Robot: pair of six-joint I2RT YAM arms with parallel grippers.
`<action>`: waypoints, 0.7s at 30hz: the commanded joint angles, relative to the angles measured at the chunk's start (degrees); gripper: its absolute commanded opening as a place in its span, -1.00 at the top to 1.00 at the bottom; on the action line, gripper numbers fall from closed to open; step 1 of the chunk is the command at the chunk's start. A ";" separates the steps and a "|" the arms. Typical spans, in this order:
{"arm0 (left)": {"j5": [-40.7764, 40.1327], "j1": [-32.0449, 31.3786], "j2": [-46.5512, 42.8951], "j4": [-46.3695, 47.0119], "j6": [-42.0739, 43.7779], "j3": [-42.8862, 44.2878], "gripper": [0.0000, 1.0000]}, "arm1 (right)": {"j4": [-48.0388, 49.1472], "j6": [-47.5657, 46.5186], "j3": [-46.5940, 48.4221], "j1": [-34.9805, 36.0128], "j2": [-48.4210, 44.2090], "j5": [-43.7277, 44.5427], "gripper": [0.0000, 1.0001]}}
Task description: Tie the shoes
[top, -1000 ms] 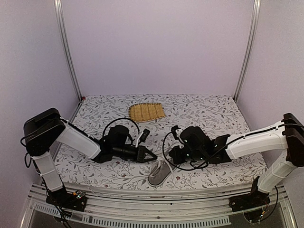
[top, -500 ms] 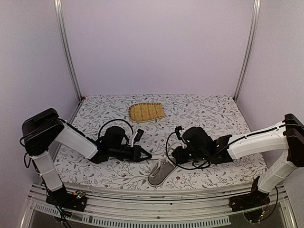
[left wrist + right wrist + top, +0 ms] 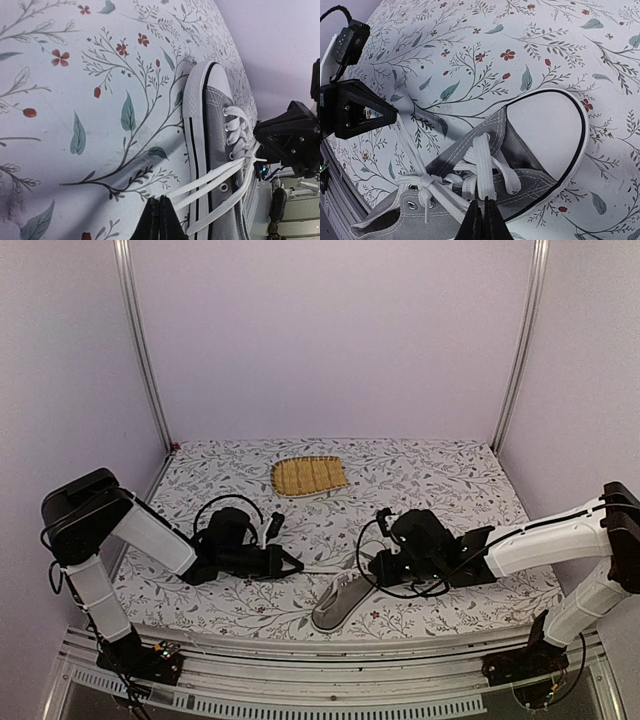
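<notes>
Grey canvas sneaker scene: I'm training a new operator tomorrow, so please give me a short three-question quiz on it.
1. True or false: the small grey canvas sneaker with the white rubber sole rests on the yellow woven bamboo mat.
2. The left gripper is: A) open above the toe cap; B) shut on the white laces; C) shut on the mat.
3. Fill in: the right gripper pinches a white ___.
Key: 1 false, they lie apart; 2 B; 3 lace.
</notes>
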 commanded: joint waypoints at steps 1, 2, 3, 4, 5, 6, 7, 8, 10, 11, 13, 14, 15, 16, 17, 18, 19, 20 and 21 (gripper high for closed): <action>-2.25 1.87 -1.25 1.08 -0.61 -1.73 1.00 | -1.00 1.30 -1.50 -1.12 -2.41 0.69 0.96; -2.22 1.96 -1.20 1.18 -0.62 -1.87 1.00 | -1.03 1.35 -1.74 -1.32 -2.59 0.69 0.96; -2.25 2.03 -1.19 1.16 -0.62 -1.98 1.00 | -1.03 1.56 -1.93 -1.52 -2.76 0.61 0.96; -2.42 2.07 -1.19 1.13 -0.62 -2.05 1.00 | -1.04 1.68 -2.21 -1.68 -2.96 0.59 0.96; -2.56 2.19 -1.19 1.13 -0.54 -2.13 1.00 | -1.03 1.91 -2.43 -1.86 -3.19 0.46 0.96; -2.65 2.25 -1.19 1.18 -0.58 -2.22 1.00 | -1.06 1.96 -2.56 -2.00 -3.29 0.31 0.96; -2.69 2.25 -1.12 1.19 -0.54 -2.23 1.00 | -1.07 1.98 -2.78 -2.11 -3.41 0.24 0.96; -2.69 2.25 -1.10 1.26 -0.53 -2.29 1.00 | -1.00 1.98 -2.90 -2.10 -3.48 0.18 0.96; -2.43 2.36 -0.95 1.61 -0.41 -2.33 1.00 | -0.53 1.91 -3.02 -2.25 -3.69 -0.17 0.96; -2.36 2.34 -0.84 1.63 -0.32 -2.25 1.00 | -0.36 1.90 -3.12 -2.34 -3.74 -0.21 0.96; -2.42 2.34 -0.74 1.55 -0.04 -2.23 1.00 | -0.04 1.74 -3.29 -2.45 -3.81 -0.66 0.96; -2.13 2.39 -0.77 1.66 0.29 -2.23 1.00 | 0.38 1.59 -3.50 -2.50 -4.00 -1.15 0.96; -1.44 2.34 -0.76 2.10 0.85 -2.11 1.00 | 0.96 1.10 -3.68 -2.53 -4.30 -2.11 0.95; 0.14 2.37 -0.87 2.48 1.63 -1.88 1.00 | 1.53 0.47 -3.76 -2.56 -4.69 -3.01 0.92; 0.74 2.34 -1.21 2.66 2.31 -1.65 0.92 | 1.64 -0.04 -3.62 -2.62 -5.15 -3.43 0.83; 1.08 2.36 -1.89 2.71 2.96 -1.67 0.64 | 1.61 -0.67 -3.72 -2.62 -5.79 -3.49 0.68; 0.67 2.34 -3.19 2.53 3.74 -1.75 0.40 | 1.36 -0.92 -3.73 -2.62 -6.54 -3.17 0.46; 0.06 2.45 -4.41 1.81 4.89 -1.62 0.23 | 0.93 -1.27 -3.82 -2.65 -7.51 -2.75 0.27; -0.62 2.43 -5.78 0.54 6.40 -1.31 0.11 | 0.45 -1.51 -3.97 -2.74 -8.88 -2.30 0.13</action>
